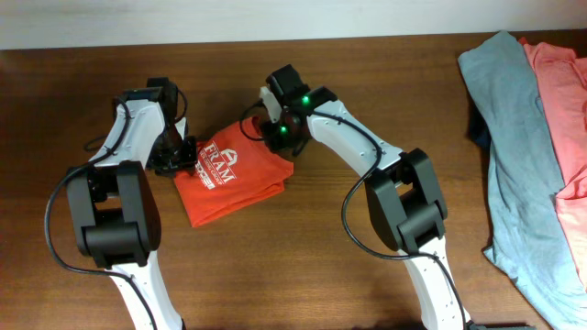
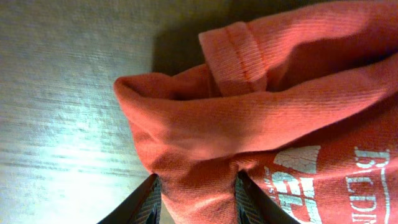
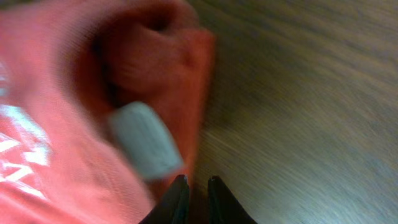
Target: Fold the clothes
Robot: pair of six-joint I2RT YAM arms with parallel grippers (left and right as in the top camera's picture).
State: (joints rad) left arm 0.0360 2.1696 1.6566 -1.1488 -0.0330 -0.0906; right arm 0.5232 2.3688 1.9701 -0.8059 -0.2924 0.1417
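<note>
The orange-red T-shirt point(image 1: 240, 183) lies folded into a small, slightly crooked packet on the tabletop point(image 1: 303, 266), white print point(image 1: 220, 163) facing up.

The left pincer point(image 1: 174, 158) sits at the shirt's left edge. It is not yet clamped on the cloth, and its jaws stand partly apart with fabric showing across the whole gap. In the left wrist view the two dark fingers point(image 2: 144, 204) stand apart at the bunched cloth.

The right pincer point(image 1: 275, 131) is at the shirt's upper right corner. Its jaws are only a slit apart, and the slit is dark with no cloth in it. The left fingertip lies against the shirt's edge, and the other is over bare wood just beside the shirt.

The overhead view alone shows the whole packet, both arms reaching in from either side of it, and two more garments well to the right of it. These are a grey T-shirt point(image 1: 509, 156) spread flat and a salmon-pink T-shirt point(image 1: 561, 101) beyond it at the tabletop's edge.

The left wrist view alone shows the stitched hem point(image 2: 239, 53) folded over on top of the shirt and the layers piled at that corner.

The right wrist view is blurred. It alone shows a pale grey tab point(image 3: 146, 149) lying on the shirt near its edge, but I cannot tell what the tab is.
</note>
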